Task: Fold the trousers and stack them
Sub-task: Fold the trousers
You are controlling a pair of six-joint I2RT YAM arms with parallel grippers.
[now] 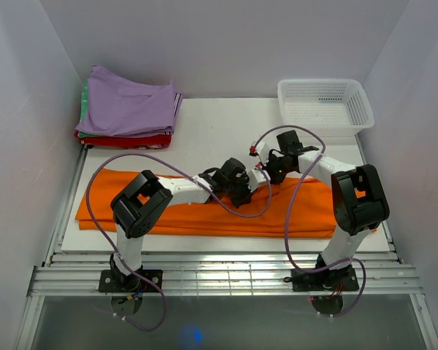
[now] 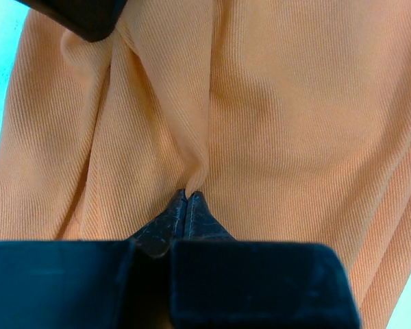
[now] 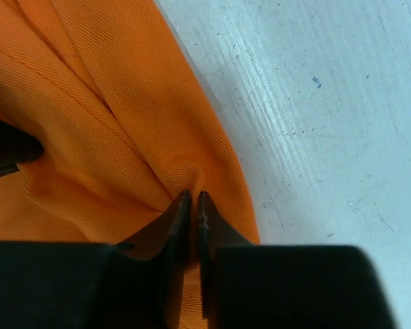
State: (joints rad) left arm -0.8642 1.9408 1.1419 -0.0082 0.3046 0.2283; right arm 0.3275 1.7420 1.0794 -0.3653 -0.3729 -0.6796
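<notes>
The orange trousers (image 1: 204, 211) lie stretched across the white table (image 1: 226, 124), nearly as wide as it. My left gripper (image 1: 242, 195) rests on their middle and is shut on a pinched ridge of the cloth (image 2: 195, 164); its fingertips (image 2: 187, 194) meet around the fold. My right gripper (image 1: 266, 171) is at the trousers' far edge, just right of the left one. Its fingers (image 3: 207, 205) are closed on a pleat of orange cloth (image 3: 123, 137) right beside the bare table (image 3: 315, 103).
A stack of folded garments, lilac on top (image 1: 128, 109) over red (image 1: 124, 140), sits at the back left. A white mesh basket (image 1: 325, 106) stands at the back right. White walls close in on both sides.
</notes>
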